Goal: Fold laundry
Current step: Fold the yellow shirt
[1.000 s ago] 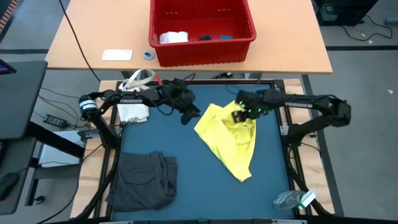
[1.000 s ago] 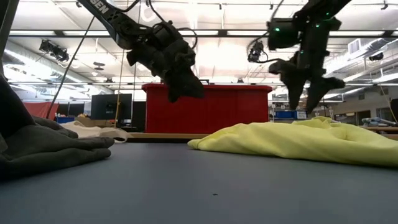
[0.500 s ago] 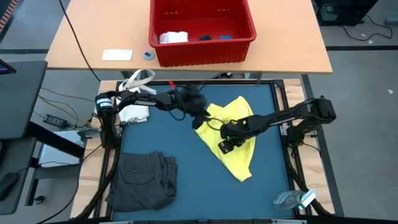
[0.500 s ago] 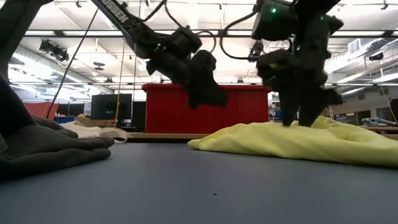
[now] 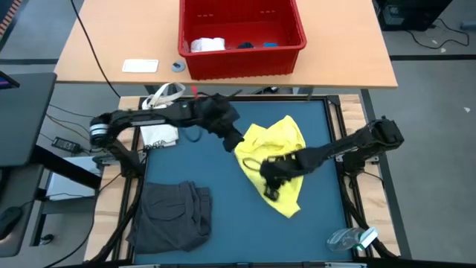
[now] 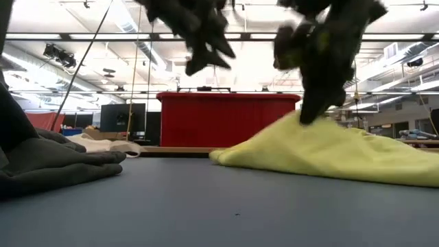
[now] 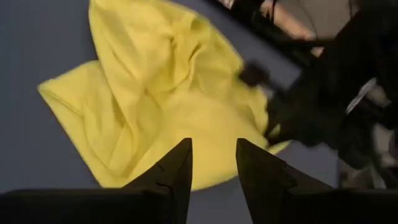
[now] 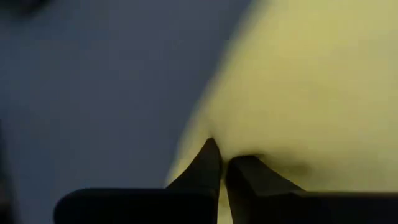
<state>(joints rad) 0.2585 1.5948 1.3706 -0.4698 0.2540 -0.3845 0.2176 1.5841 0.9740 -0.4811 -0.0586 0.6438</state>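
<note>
While my right gripper pinches what looks like a fold of the yellow T-shirt mid-mat, my left gripper, fingers spread, hovers above its edge; the dark grey garment lies well apart.

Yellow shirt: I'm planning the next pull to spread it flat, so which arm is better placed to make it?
The right. Its hand is already pinched shut on the yellow shirt, low on the cloth. The left hand hovers above the shirt's edge with its fingers apart, holding nothing.
</note>
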